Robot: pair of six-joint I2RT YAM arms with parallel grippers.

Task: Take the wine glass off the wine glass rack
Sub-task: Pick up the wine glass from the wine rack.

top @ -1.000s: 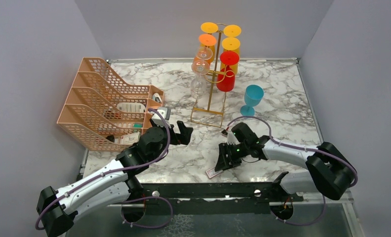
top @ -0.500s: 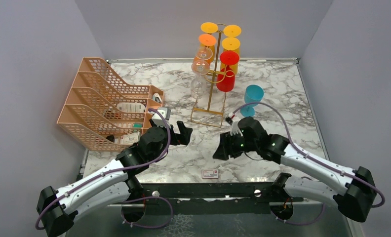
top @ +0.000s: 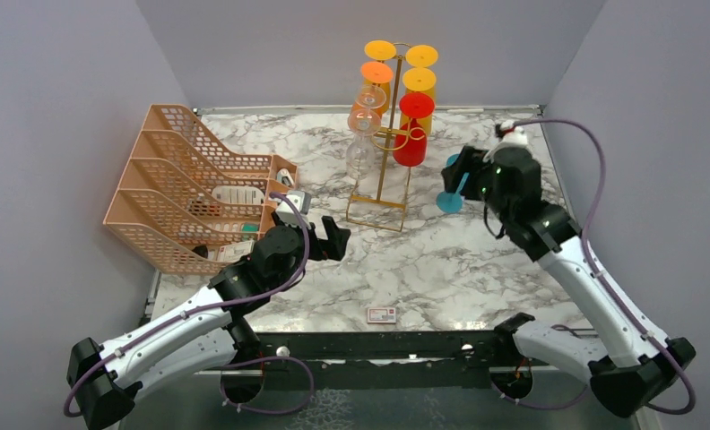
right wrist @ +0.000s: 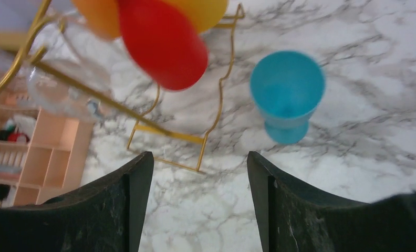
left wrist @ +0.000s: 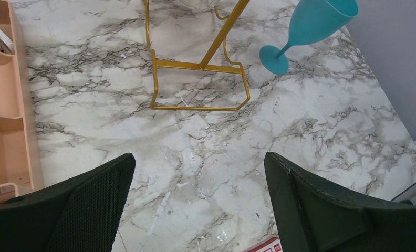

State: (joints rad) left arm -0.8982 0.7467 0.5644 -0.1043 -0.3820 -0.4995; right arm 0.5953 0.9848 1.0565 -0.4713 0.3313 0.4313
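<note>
A marble tabletop seen from above, with two robot arms reaching in from its near edge. Near the middle of the far edge stands the gold wine glass rack, and glasses still hang upside down from its hooks: yellow glasses and an orange glass at the top, a red glass lower on the right side, and clear glasses on the left side. A teal glass stands upright on the tabletop just right of the rack, free of it. The right gripper hovers above the teal glass and close to the red one, its jaws apart and holding nothing. The left gripper is held in the air near the tabletop's centre, jaws spread wide and empty, pointing toward the rack's base. No hanging glass is gripped yet, so the lift-off seems not yet begun; the red glass looks the likeliest target. Along the left edge a peach mesh tray organiser holds small items too indistinct to name. A small card lies at the near edge.
</note>
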